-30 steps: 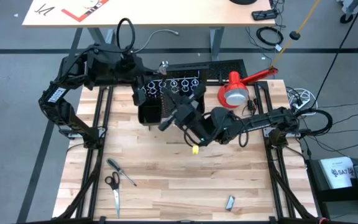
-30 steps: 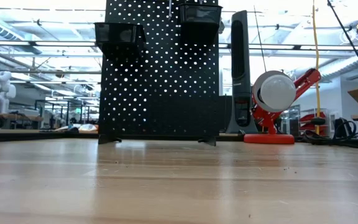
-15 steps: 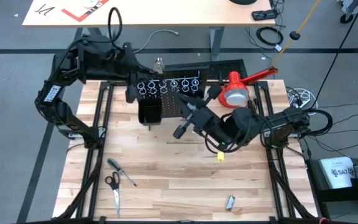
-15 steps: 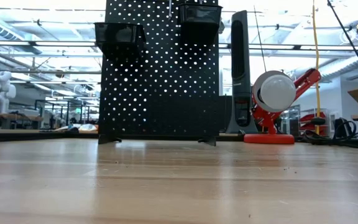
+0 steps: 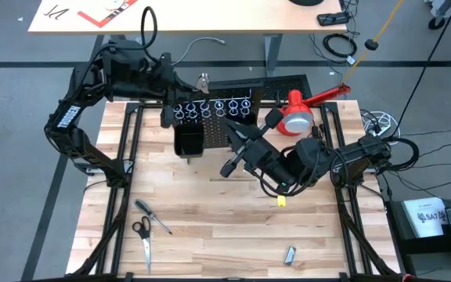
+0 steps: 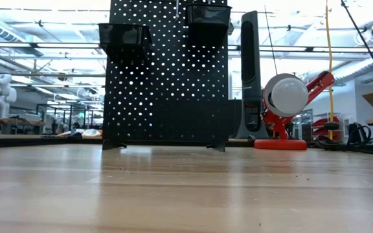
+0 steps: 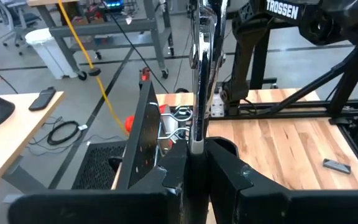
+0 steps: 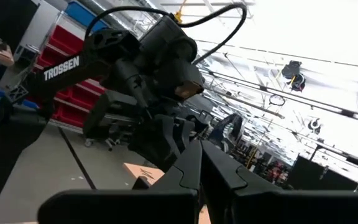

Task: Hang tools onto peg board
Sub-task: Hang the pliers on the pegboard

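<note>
Left gripper (image 5: 196, 81) sits above the far edge of the black perforated peg board (image 5: 210, 110), fingers (image 7: 229, 180) pinching a silver wrench (image 7: 201, 74); the wrench stands upright between the two pads, its shaft rising clear of the tips, over the row of silver rings (image 5: 218, 106); right gripper (image 5: 229, 166) hangs raised over mid-table, fingers pressed together, nothing between them; black-handled scissors (image 5: 142, 239) and thin screwdriver (image 5: 153, 215) lie on the wooden table (image 5: 210, 235), near-left.

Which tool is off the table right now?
The wrench, upright in the left gripper by the peg board. The scissors, screwdriver and small metal piece lie on the table.
</note>
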Available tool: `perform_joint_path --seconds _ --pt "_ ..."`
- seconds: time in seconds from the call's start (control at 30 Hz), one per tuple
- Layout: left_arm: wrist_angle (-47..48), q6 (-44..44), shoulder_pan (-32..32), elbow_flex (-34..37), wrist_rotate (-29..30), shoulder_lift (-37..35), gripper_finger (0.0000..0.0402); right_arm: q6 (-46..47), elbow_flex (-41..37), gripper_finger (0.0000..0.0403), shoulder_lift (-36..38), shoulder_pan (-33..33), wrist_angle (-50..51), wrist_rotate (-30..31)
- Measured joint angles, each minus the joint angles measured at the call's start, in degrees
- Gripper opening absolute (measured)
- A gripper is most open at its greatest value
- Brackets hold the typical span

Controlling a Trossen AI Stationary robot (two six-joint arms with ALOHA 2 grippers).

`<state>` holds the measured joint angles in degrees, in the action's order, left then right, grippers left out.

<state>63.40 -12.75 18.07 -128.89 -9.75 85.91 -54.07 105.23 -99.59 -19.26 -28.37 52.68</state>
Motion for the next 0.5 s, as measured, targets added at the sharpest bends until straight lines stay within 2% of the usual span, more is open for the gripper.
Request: perform_joint_path --seconds 0.23,0.5 --pt "-3.35 -0.94 0.81 6.65 -0.36 -4.58 0.0045 -1.00 0.00 0.0004 0.87 -1.00 -0.04 0.63" --pt "-18.66 1.05 2.14 26.03 -3.19 -13.93 0.0045 -1.22 0.00 0.0004 1.48 -1.16 0.05 1.04"
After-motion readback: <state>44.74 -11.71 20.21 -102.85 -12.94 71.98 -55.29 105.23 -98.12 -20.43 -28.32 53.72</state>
